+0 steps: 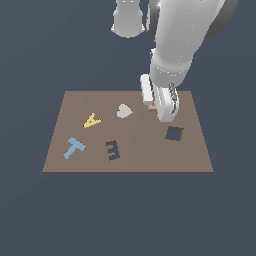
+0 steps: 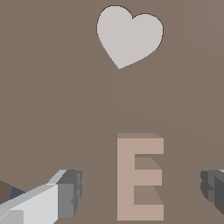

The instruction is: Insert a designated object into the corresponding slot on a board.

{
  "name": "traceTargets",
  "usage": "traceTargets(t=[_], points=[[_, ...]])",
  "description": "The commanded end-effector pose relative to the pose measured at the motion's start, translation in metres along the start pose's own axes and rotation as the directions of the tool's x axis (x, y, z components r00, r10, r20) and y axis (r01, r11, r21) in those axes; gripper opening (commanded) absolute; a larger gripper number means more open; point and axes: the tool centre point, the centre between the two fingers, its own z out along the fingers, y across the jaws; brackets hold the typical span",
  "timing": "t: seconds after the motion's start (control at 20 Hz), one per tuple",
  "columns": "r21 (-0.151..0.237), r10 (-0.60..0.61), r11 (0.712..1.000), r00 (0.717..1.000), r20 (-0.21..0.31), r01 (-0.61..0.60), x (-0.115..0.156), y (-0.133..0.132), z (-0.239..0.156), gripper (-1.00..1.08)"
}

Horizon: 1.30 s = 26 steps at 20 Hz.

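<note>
The tan E block (image 2: 139, 179) lies flat on the brown board (image 2: 52, 87). In the exterior view only a sliver of it (image 1: 152, 107) shows, under my hand near the board's far edge. My gripper (image 2: 141, 190) is open and low over the block. One finger (image 2: 70, 192) stands on each side of the block, each with a gap to it. In the exterior view the gripper (image 1: 155, 106) hangs just to the right of the grey heart. The dark E-shaped slot (image 1: 113, 150) is in the board (image 1: 190, 155) near its front edge, well away from the gripper.
A grey heart (image 1: 124, 110) lies close to the E block and also shows in the wrist view (image 2: 129, 35). A yellow A (image 1: 91, 120) and a blue T (image 1: 74, 147) lie on the exterior view's left. A dark squarish cut-out (image 1: 174, 133) is in front of the gripper.
</note>
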Motion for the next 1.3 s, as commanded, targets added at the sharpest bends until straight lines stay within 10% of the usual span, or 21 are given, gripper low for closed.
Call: traceTargets(t=[0.0,0.45,0.5,1.25], points=[[0.0,0.0,1.0,1.0,0.0,0.0,0.0,0.0,0.001,1.0],[0.0,0.003,1.0,1.0,0.0,-0.003,0.0,0.0,0.02,1.0],[0.0,0.003,1.0,1.0,0.0,-0.003,0.0,0.0,0.02,-1.0],[0.0,0.003,1.0,1.0,0.0,-0.003,0.0,0.0,0.015,-1.0]])
